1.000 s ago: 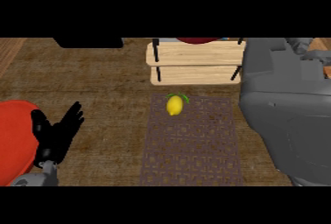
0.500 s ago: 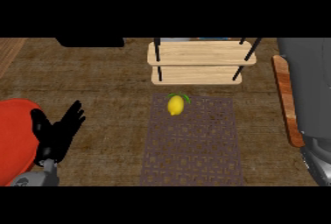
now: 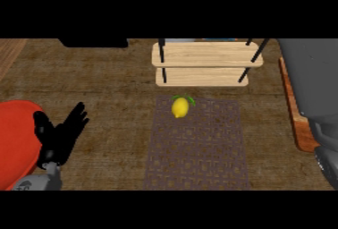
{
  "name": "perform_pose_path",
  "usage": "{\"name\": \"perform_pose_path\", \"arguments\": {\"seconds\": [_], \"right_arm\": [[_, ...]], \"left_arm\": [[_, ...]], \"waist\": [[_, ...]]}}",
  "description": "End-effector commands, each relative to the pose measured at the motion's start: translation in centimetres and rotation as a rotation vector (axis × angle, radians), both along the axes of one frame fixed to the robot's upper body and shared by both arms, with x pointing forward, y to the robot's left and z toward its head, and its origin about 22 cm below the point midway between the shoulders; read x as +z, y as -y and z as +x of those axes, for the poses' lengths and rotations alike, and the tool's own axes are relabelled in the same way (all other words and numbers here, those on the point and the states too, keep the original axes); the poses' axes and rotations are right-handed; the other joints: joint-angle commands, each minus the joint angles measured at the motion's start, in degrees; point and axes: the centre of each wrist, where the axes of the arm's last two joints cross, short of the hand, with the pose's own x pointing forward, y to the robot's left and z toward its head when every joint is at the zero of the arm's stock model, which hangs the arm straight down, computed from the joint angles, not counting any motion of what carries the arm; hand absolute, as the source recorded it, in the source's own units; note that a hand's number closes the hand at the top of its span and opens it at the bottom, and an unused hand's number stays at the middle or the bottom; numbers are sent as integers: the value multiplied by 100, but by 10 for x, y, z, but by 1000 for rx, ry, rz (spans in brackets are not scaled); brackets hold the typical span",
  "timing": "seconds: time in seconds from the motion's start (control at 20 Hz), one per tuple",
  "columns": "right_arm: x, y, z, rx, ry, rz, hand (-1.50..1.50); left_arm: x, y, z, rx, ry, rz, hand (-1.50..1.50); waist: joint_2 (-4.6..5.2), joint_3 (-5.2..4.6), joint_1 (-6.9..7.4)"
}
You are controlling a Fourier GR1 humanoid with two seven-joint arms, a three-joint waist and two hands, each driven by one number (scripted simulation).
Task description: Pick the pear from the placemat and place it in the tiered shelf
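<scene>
Black left hand (image 3: 61, 136) resting at eight o'clock, fingers spread and up, holding nothing. Right forearm (image 3: 310, 76) looming at three o'clock, its hand hidden, state impossible to tell. Lying untouched at the placemat's (image 3: 198, 147) far end: yellow pear (image 3: 179, 107), just below the wooden tiered shelf (image 3: 206, 62) at twelve. Picking and placing both remaining.

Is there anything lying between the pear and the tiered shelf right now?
No. In the head view the pear lies at the placemat's far end, and only bare counter separates it from the tiered shelf.
</scene>
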Motion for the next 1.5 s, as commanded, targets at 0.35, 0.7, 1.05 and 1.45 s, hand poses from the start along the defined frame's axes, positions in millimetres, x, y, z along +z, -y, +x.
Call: {"name": "perform_pose_path", "arguments": {"seconds": [0.35, 0.7, 1.05, 1.45], "right_arm": [[-38, 12, 37, -6, 66, -16, 150], [-22, 5, 44, 60, 47, 5, 150], [-34, 15, 53, 31, 17, -86, 150], [-34, 36, 57, -65, 90, 353, -150]], "left_arm": [[-11, -6, 4, -4, -62, -6, 0], [-1, -3, -7, -2, -56, 9, 0], [-4, 16, -12, 3, -38, -7, 0], [8, -4, 2, -9, -48, 11, 0]], "waist": [[34, -29, -7], [14, -26, 32], [9, -25, 21], [31, -23, 29]]}}
